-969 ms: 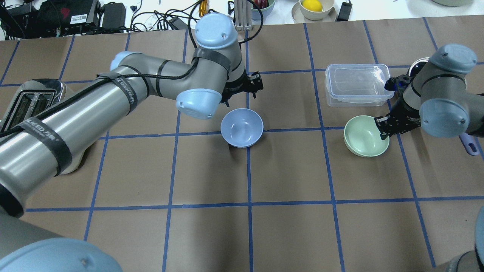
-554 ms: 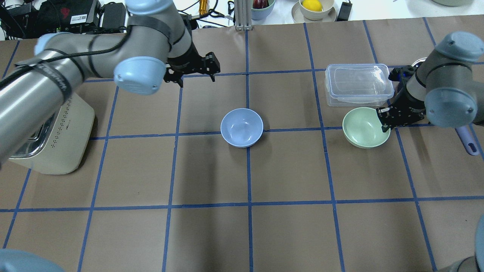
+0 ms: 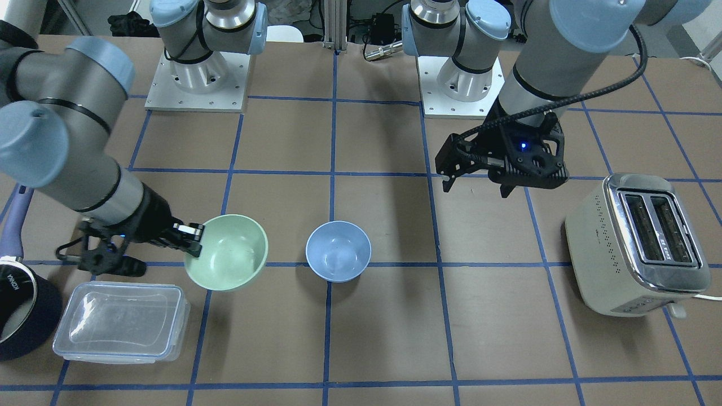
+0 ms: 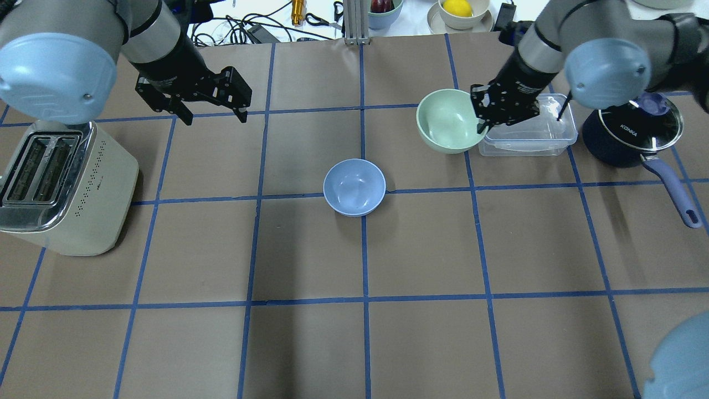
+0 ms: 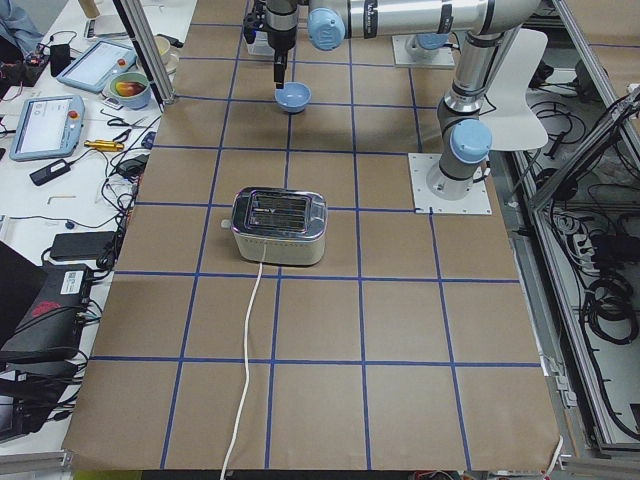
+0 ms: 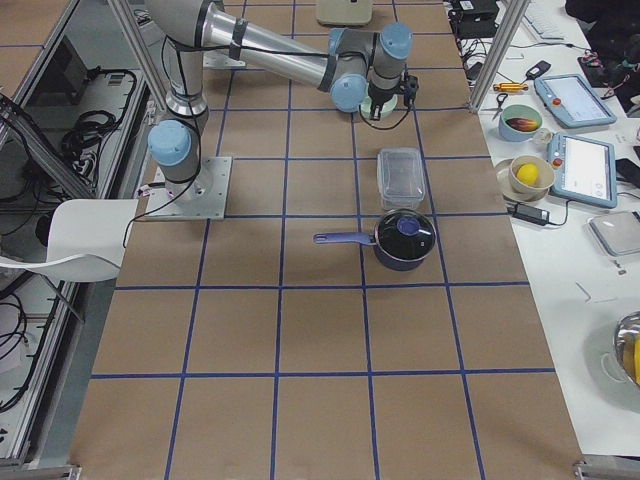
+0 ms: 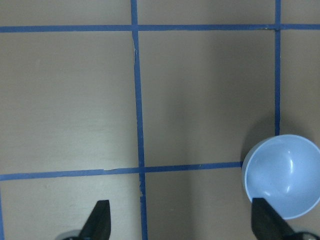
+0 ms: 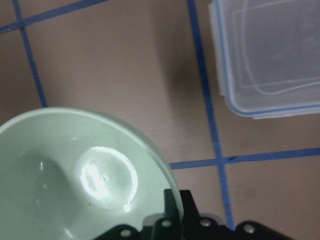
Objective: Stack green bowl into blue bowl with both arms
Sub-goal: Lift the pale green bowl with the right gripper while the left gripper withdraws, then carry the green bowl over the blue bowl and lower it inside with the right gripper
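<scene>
front / right claw [image 3: 193, 239]: clamped on the rim of the green bowl [image 3: 228, 252], on the side away from the blue bowl [image 3: 338, 252].
front / green bowl: upright, mouth up. Looks lifted off the worktop [image 3: 395, 338], with its shadow lower down. Near the blue bowl, a gap between them.
front / blue bowl: upright on the worktop, sitting on a blue tape line [image 3: 406, 264].
front / left claw [image 3: 474, 190]: fingers spread wide, gripping nothing, hanging above the worktop, well apart from both bowls.
front / other: toaster [image 3: 637, 242] at the worktop's end on the left claw's side. Clear container [image 3: 121, 321] just beside the green bowl. Dark saucepan [image 3: 28, 327] next to the clear container.
overhead / green bowl: held at its right rim by the right claw. Overlaps the clear container's left edge in this view. Not over the blue bowl.
overhead / blue bowl: mid worktop, where two tape lines cross, touched by neither claw.
overhead / left claw: wide, near the toaster's far side.
exterior left / blue bowl: small, far down the worktop, beyond the toaster. Claws too small to judge.
exterior right / right claw: grip cannot be told here. Clear container and dark saucepan side by side, apart.
left wrist / fingertips [image 7: 100, 222]: far apart at the bottom edge, bare worktop between them. Blue bowl at lower right, just beside one fingertip.
right wrist / right claw: pinching the green bowl's rim at the bottom edge. The bowl fills the lower left. A corner of the clear container shows at upper right, apart from the bowl.
</scene>
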Robot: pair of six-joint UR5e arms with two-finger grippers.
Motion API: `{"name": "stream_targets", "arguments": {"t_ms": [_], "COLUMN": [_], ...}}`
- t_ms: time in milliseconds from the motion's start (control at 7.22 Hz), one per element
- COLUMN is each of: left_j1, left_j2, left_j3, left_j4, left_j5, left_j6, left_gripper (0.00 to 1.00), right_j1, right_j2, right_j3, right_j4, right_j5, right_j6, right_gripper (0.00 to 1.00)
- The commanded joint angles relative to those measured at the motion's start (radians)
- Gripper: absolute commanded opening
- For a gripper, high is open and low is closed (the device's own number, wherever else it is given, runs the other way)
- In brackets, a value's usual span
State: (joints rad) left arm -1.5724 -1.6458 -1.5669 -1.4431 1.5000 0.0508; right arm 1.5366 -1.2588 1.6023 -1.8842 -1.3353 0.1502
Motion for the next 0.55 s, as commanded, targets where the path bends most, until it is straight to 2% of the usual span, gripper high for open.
{"name": "stream_targets", "arguments": {"t_ms": [0, 415], "left_j1": [0.002, 0.0], "left_j2": [0.062, 0.066], "left_j3": [-0.011, -0.007], "left_j4": [-0.046, -0.099], "left_j5": [0.008, 0.037], "left_j6": [0.003, -0.012], "left_gripper": [1.0, 1.0], "right_j1": [0.169, 0.272], "right_j2": [0.077, 0.099], "right_j3": [-0.009, 0.001], "right_j4": [-0.075, -0.072], "right_j5": [-0.037, -0.058], "right_j6": [0.191, 0.305], "right_gripper": [0.0, 0.0]}}
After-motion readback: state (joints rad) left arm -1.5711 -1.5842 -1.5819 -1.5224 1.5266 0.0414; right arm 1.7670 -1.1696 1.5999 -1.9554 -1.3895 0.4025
